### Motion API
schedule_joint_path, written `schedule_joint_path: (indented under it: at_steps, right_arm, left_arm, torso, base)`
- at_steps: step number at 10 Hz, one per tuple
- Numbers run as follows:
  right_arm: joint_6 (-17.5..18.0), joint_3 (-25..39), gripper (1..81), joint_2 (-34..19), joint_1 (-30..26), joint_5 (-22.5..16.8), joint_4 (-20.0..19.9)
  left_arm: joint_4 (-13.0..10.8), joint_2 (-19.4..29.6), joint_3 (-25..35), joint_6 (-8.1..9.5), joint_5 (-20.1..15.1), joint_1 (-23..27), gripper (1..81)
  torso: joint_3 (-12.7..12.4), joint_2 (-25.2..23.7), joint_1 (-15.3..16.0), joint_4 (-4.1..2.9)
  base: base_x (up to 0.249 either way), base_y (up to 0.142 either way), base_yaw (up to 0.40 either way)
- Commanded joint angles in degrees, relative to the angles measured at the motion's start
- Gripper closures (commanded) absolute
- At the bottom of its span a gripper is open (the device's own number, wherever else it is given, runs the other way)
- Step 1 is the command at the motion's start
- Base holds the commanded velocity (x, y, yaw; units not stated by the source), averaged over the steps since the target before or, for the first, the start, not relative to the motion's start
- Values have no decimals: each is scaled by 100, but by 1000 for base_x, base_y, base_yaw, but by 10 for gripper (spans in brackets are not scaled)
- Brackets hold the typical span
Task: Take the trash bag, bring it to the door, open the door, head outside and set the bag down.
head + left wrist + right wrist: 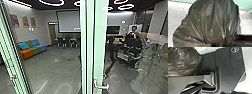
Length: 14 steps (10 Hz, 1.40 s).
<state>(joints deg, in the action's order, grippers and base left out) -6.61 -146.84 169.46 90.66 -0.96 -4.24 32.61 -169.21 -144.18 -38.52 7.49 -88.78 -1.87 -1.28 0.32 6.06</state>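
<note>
Dark, creased bag (210, 25), contents hidden, bulges beside my robot's base (228, 72), a door (100, 50) ahead; from afar, I cannot tell whether either gripper is open or closed.

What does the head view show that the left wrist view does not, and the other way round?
Head view: a metal handle on a pale green upright frame, a sofa in orange, green and blue, a large screen and a person.
Left wrist view: the dark trash bag, large and close, its plastic creased into folds.
Both: pale grey-looking floor and pale green surfaces; whether the green is the same part in each, I cannot tell.
</note>
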Motion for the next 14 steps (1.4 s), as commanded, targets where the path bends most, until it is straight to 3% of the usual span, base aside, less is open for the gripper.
schedule_joint_path:
  at_steps: [1,3,4,6,10,14]
  right_arm:
    - [-16,1241,10,-741,-184,-308,20]
    - [-7,2465,10,-1560,-166,-177,-15]
    - [-7,3149,10,-2112,-157,69,-15]
    - [-7,4074,10,-2879,-175,149,-15]
    - [-7,5276,10,-3914,-166,334,-6]
    - [-25,7097,10,-5382,-281,455,29]
  left_arm:
    - [9,456,766,20,-433,243,811]
    - [17,642,979,20,-415,190,811]
    - [17,703,1014,37,-423,190,811]
    - [26,747,1067,47,-441,190,811]
    - [17,896,1321,55,-441,190,811]
    - [17,862,1339,55,-441,190,811]
  torso:
    - [0,0,0,0]
    - [0,0,0,0]
    - [0,0,0,0]
    - [0,0,0,0]
    - [0,0,0,0]
    - [0,0,0,0]
  base:
    - [0,0,0]
    - [0,0,0]
    - [0,0,0]
    - [0,0,0]
    - [0,0,0]
    - [0,0,0]
